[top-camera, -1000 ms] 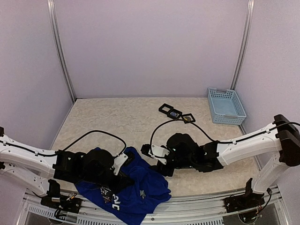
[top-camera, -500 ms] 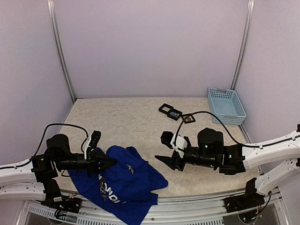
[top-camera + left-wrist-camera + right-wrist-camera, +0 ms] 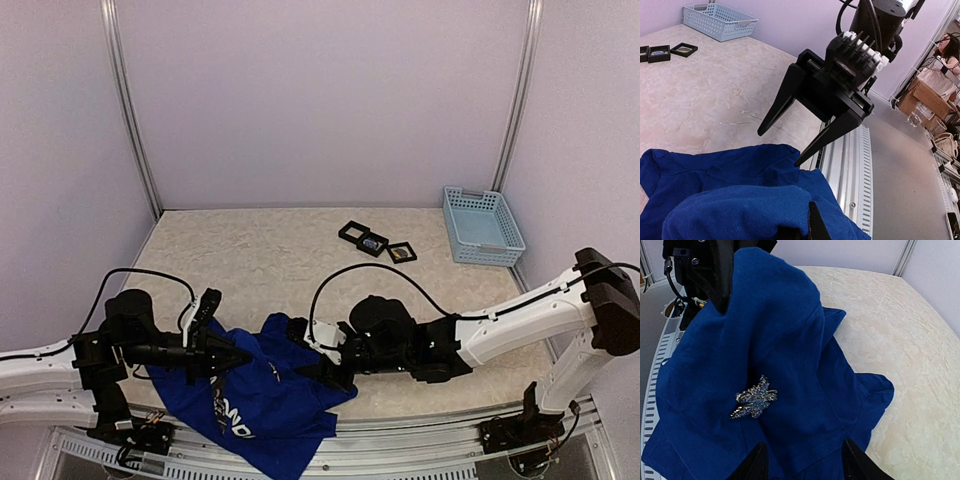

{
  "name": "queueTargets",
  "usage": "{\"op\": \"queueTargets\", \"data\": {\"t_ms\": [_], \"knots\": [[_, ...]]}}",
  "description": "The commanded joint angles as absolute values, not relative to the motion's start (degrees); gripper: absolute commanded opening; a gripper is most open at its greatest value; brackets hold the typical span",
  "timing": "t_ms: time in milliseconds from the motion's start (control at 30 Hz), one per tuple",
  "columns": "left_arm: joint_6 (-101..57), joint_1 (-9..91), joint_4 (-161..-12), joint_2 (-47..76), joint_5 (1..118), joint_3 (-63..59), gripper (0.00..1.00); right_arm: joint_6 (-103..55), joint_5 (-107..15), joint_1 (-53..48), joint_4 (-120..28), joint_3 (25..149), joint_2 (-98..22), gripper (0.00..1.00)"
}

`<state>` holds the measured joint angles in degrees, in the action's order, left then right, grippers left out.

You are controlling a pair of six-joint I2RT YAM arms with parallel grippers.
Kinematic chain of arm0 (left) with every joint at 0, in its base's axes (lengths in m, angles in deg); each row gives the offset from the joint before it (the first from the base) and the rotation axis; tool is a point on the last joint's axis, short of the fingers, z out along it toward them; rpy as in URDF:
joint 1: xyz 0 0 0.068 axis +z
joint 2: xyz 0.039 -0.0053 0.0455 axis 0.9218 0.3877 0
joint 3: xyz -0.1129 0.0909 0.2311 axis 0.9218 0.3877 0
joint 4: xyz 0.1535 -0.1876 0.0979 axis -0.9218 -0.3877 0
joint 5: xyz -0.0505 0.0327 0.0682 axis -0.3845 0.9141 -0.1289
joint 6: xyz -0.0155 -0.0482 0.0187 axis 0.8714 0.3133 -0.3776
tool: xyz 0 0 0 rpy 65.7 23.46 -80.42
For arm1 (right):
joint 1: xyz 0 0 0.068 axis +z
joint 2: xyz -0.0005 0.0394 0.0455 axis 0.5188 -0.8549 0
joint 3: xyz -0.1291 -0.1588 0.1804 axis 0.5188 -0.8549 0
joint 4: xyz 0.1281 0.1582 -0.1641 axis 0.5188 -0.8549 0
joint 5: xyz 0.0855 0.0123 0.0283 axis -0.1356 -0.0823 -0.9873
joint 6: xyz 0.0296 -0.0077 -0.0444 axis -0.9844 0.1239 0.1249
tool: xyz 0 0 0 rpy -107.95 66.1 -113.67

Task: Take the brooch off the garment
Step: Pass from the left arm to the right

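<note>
The left jaws were shut on the blue shirt and held a fold up off the table. The sparkly brooch sat on that fold, just in front of the open right jaws. They should go in straight and pinch only the brooch, not the cloth.

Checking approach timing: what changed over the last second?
The right gripper, jaws open, drew back right, then came in left over the garment, toward the brooch. The left gripper pulled left, lifting a fold, and stays shut on the garment. The black frames and basket have not moved.
</note>
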<state>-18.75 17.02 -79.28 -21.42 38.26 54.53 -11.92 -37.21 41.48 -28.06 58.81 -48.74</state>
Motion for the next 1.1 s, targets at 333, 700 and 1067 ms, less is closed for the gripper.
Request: {"op": "queueTargets", "data": {"t_ms": [333,700,1067], "knots": [[-19.84,17.44,-77.24,-22.43,39.51,54.27,0.00,-17.91,-33.60,45.44,-28.56,63.62,-55.05,0.47],[-19.37,17.44,-78.54,-24.08,45.88,54.71,0.00,-18.12,-33.24,47.25,-28.58,64.05,-54.85,0.52],[-18.97,17.40,-75.23,-21.07,42.70,55.07,0.00,-19.04,-30.67,47.96,-26.56,63.38,-54.18,0.52]]}}
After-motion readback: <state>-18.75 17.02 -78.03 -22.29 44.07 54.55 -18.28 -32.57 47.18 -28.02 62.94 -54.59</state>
